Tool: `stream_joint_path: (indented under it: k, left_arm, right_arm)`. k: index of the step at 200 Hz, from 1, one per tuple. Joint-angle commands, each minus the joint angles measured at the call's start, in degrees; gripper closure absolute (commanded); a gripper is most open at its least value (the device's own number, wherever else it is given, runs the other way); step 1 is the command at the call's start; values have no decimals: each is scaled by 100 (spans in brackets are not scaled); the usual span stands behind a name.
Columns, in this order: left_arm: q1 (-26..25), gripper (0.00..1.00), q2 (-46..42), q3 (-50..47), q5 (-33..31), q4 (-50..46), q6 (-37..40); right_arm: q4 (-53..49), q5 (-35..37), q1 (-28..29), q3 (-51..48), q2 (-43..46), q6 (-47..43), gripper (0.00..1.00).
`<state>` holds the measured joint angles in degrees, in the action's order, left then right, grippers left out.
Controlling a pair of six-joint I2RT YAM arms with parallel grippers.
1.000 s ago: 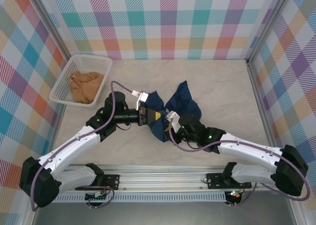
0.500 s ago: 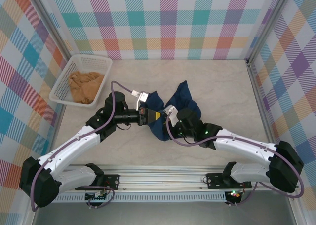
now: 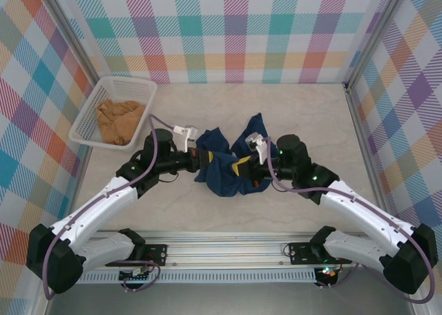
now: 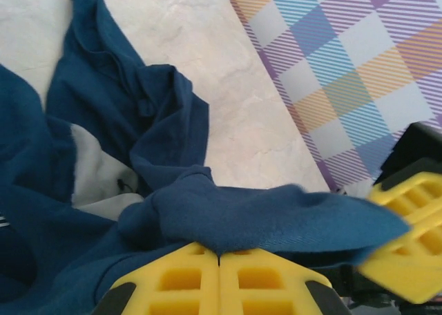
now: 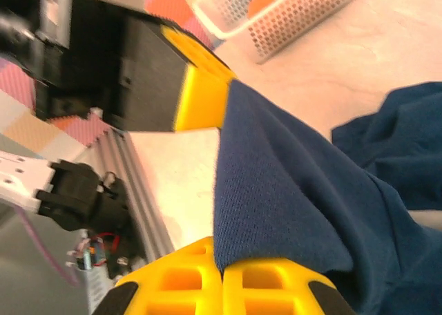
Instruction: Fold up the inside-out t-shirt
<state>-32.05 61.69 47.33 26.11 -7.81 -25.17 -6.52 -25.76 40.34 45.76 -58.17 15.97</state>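
The inside-out t-shirt [image 3: 224, 170] is a crumpled dark navy heap at the table's middle, between both arms. My left gripper [image 3: 203, 161] comes in from the left and is shut on a fold of it; in the left wrist view the yellow fingers [image 4: 179, 280] meet under the navy cloth [image 4: 276, 215]. A pale patch [image 4: 93, 173] shows inside the shirt. My right gripper [image 3: 243, 168] reaches in from the right and is shut on the same band of cloth [image 5: 290, 191], which stretches toward the left gripper's yellow finger [image 5: 200, 94].
A white basket [image 3: 103, 94] with a tan-orange garment [image 3: 119, 119] stands at the back left. Plaid walls enclose the table on three sides. The metal rail [image 3: 228, 249] with the arm bases runs along the near edge.
The right gripper has closed on the shirt and risen, drawing the cloth with it. The left gripper has shifted slightly left, still holding its fold.
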Motion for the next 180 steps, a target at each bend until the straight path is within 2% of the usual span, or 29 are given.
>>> stream_joint_path:
  k: [1, 26, 43, 90, 113, 127, 151, 168, 180]
  left_arm:
    - [42, 100, 22, 114, -342, -128, 207]
    - [41, 100, 139, 158, -538, -268, 264]
    - [41, 96, 236, 202, -689, -405, 360]
    - [41, 93, 342, 345, -1669, -1085, 482]
    - [41, 85, 447, 550, -2034, -1504, 566]
    - [41, 75, 344, 569, -2203, -1656, 557]
    - [25, 59, -235, 322, -1764, -1285, 582]
    - [-43, 52, -723, 69, -1306, -858, 558]
    - [-132, 51, -969, -80, -871, -380, 569]
  right_arm:
    - [546, -1343, -206, 100, -91, 681, 100]
    - [1427, -1830, -302, 137, -361, 1288, 100]
    - [1880, -2033, -355, 187, -531, 1623, 100]
    - [2180, -2188, -534, 399, -530, 1955, 100]
    - [2338, -2182, -619, 388, -520, 2066, 100]
    - [2390, -2125, -656, 351, -511, 2097, 100]
    - [2331, -1977, -689, 337, -546, 2087, 100]
    - [2237, -1836, -685, 354, -581, 2095, 100]
    - [2182, -1750, -700, 355, -605, 2116, 100]
